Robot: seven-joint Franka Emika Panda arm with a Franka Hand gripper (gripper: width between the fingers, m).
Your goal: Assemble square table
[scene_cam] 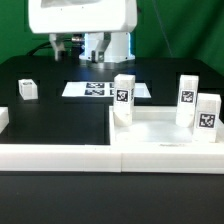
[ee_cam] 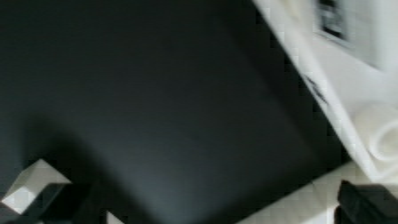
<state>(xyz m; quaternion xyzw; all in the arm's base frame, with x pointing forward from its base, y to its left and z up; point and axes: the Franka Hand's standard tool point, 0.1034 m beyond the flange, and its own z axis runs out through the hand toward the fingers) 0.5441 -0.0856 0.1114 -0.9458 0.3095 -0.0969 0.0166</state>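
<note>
Tabletop (scene_cam: pixel 160 150) tray, three legs (scene_cam: pixel 123 100) upright

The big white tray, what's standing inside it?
Three white leg blocks with tags stand upright in the tray: one toward the exterior view's left, two toward its right. The tray floor shows above the near rim.

No words, brands or numbers can be read. Only black-and-white square tags are seen: on three upright white plastic leg blocks (scene_cam: pixel 123 100) (scene_cam: pixel 187 101) (scene_cam: pixel 207 119) and on the flat white marker board (scene_cam: pixel 105 90).
</note>
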